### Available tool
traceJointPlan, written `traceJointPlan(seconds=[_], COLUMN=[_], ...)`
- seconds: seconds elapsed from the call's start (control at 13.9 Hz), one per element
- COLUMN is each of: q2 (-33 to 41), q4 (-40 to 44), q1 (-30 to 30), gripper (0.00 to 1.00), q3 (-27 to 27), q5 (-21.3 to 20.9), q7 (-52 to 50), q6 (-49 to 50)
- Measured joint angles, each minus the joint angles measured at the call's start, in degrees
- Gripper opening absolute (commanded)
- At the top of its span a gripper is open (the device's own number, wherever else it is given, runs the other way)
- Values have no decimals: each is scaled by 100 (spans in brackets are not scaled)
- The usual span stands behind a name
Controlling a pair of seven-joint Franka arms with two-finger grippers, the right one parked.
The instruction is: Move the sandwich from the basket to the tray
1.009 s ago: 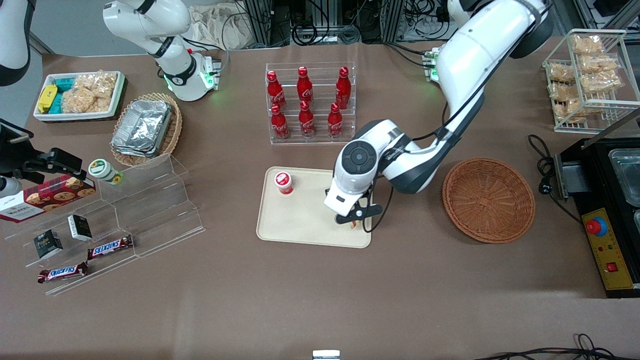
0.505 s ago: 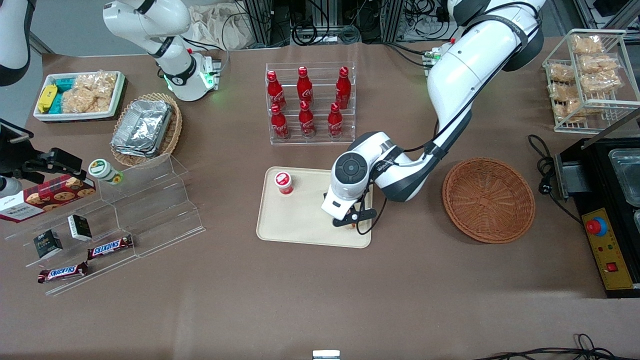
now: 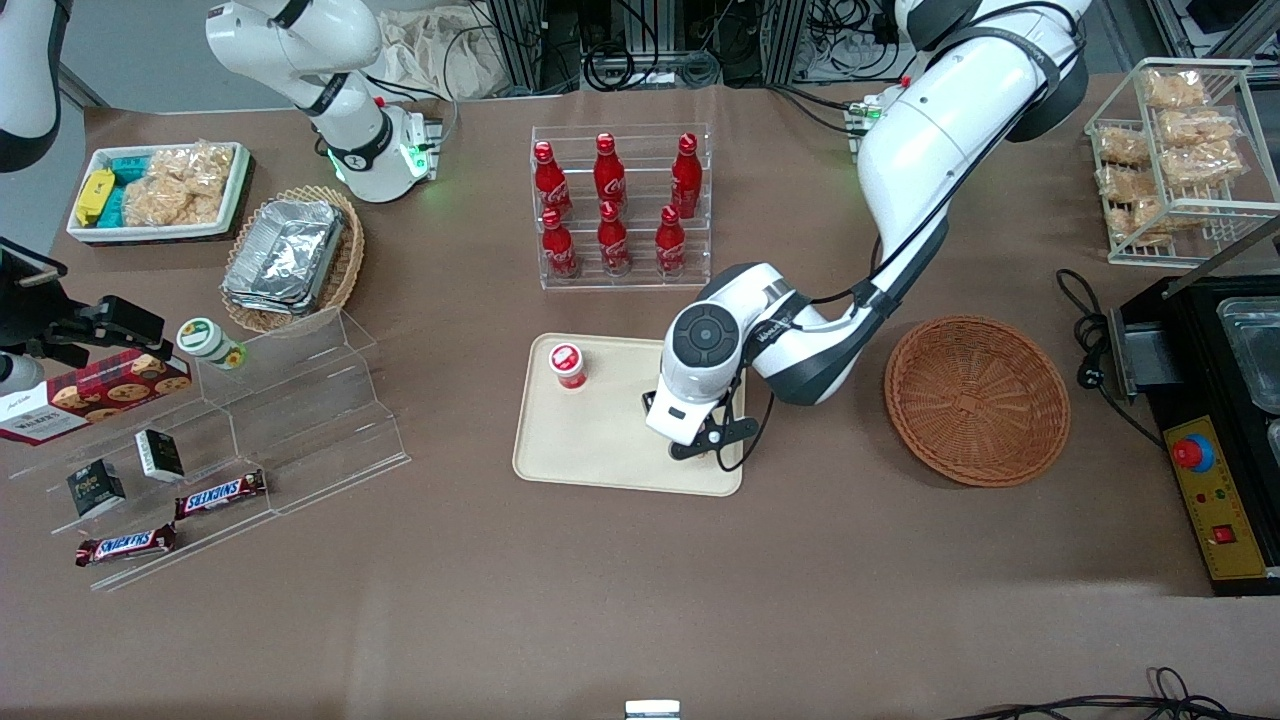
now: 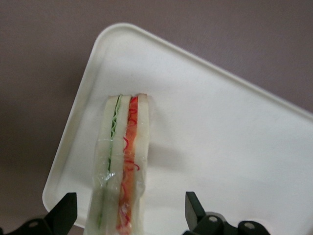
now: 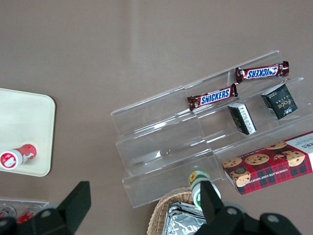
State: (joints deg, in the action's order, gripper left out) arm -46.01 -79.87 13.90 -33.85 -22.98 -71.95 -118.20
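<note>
Since a second ago the claw (image 3: 706, 452) has shifted slightly over the flat cream tray (image 3: 600, 440), the round woven wicker basket (image 3: 977, 399) lying empty on the brown tabletop (image 3: 640, 580). From the wrist, the wedge-shaped sandwich (image 4: 120, 161), with white bread and green and red-orange layers, rests on the tray's (image 4: 220, 137) smooth plastic between spread fingers (image 4: 66, 210) that do not touch it.

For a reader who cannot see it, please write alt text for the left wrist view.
A wrapped sandwich of white bread with green and red-orange filling stands on edge on a cream tray, near one rounded corner. The open gripper hovers over it, one black finger on each side without touching it; brown table surrounds the tray.
</note>
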Motion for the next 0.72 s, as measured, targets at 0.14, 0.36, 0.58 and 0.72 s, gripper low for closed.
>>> traceJointPlan(seconds=[0.14,0.36,0.58,0.72], q2=[444,1415,2181,2559], q4=[114,143,134,120], q1=[-68,-424,-1077,-1543], gripper=[100,100,100,100], q3=[-2,0,5,12], q5=[-3,57,399,727], q7=[-289,-390,-74,550], q6=[371,1148,1710,2106])
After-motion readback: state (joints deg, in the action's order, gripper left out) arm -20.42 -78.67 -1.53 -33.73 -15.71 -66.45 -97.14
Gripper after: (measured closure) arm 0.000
